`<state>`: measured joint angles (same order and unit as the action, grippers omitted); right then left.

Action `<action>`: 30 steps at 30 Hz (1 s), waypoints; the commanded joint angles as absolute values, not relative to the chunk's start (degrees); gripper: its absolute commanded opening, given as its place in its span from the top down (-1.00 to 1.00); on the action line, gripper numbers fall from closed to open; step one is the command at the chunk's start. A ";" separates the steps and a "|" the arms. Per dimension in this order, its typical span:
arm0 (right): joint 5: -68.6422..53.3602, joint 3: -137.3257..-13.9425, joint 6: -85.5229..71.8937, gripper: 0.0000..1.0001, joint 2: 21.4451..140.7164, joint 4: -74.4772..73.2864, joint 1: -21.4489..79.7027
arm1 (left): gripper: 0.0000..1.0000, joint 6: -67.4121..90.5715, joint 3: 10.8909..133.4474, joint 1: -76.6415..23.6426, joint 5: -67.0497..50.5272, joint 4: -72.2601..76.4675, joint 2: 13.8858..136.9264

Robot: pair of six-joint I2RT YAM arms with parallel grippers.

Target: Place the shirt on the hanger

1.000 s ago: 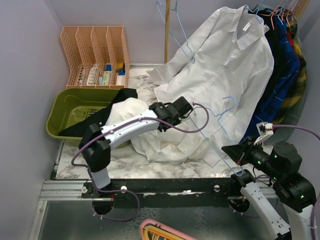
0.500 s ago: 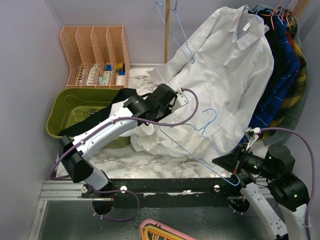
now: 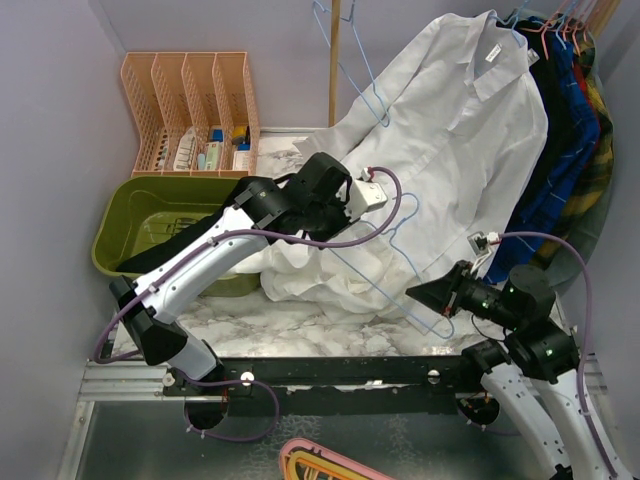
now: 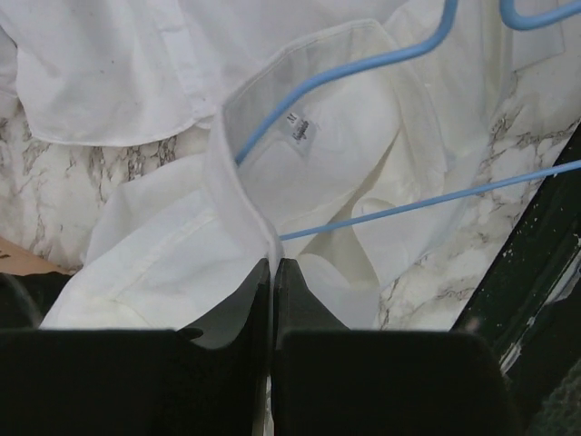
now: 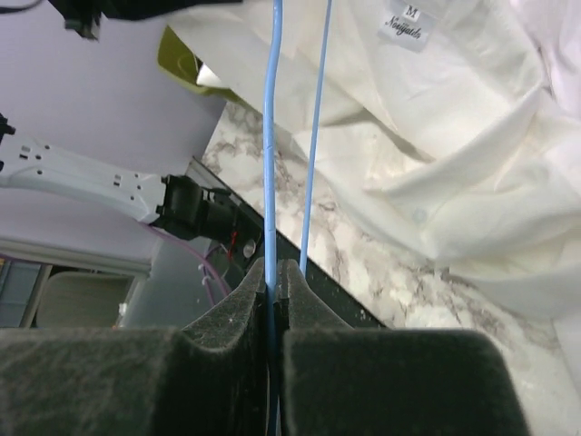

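A crumpled white shirt (image 3: 310, 275) lies on the marble table. My left gripper (image 3: 338, 212) is shut on its collar (image 4: 238, 195) and holds it raised and open. The size label (image 4: 304, 130) shows inside the collar. My right gripper (image 3: 416, 293) is shut on the wire of the light-blue hanger (image 3: 400, 303). In the left wrist view one arm of the hanger (image 4: 363, 68) runs into the collar opening, and its bottom bar crosses below. In the right wrist view the hanger wire (image 5: 272, 136) runs straight up from my right gripper (image 5: 274, 269) toward the shirt (image 5: 436, 136).
A second white shirt (image 3: 460, 110) hangs at the back right beside dark and plaid clothes (image 3: 570, 130). Spare blue hangers (image 3: 355, 70) hang by a wooden pole (image 3: 333, 60). A green tub (image 3: 140, 225) and an orange organizer (image 3: 190, 110) stand at the left.
My left gripper has lifted the collar up and back. My right gripper has moved left, carrying the hanger toward and into the collar.
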<state>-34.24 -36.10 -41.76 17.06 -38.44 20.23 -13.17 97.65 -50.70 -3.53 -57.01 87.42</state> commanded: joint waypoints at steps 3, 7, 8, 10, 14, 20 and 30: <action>-32.72 -32.81 -45.24 0.98 19.96 -16.27 19.95 | 1.00 -13.28 99.76 -50.62 -6.93 -58.94 85.32; -34.30 -28.82 -46.79 0.98 21.82 -9.01 19.95 | 1.00 -13.57 105.09 -50.63 -7.53 -60.49 86.71; -34.61 -28.16 -46.96 0.98 22.53 -7.64 19.93 | 1.00 -13.62 106.15 -50.63 -7.70 -60.53 86.84; -35.25 -26.97 -47.41 0.98 23.84 -4.38 19.97 | 1.00 -13.57 107.68 -50.62 -7.46 -60.21 86.93; -36.88 -26.32 -47.78 0.98 27.32 0.01 19.99 | 1.00 -14.26 107.70 -50.62 -3.16 -58.17 86.56; -37.54 -24.93 -49.19 0.98 29.42 5.41 20.04 | 1.00 -14.58 107.15 -50.71 -3.71 -57.60 86.04; -38.08 -26.86 -48.22 0.98 43.20 13.86 22.41 | 1.00 -13.98 109.16 -50.71 -7.27 -58.56 87.51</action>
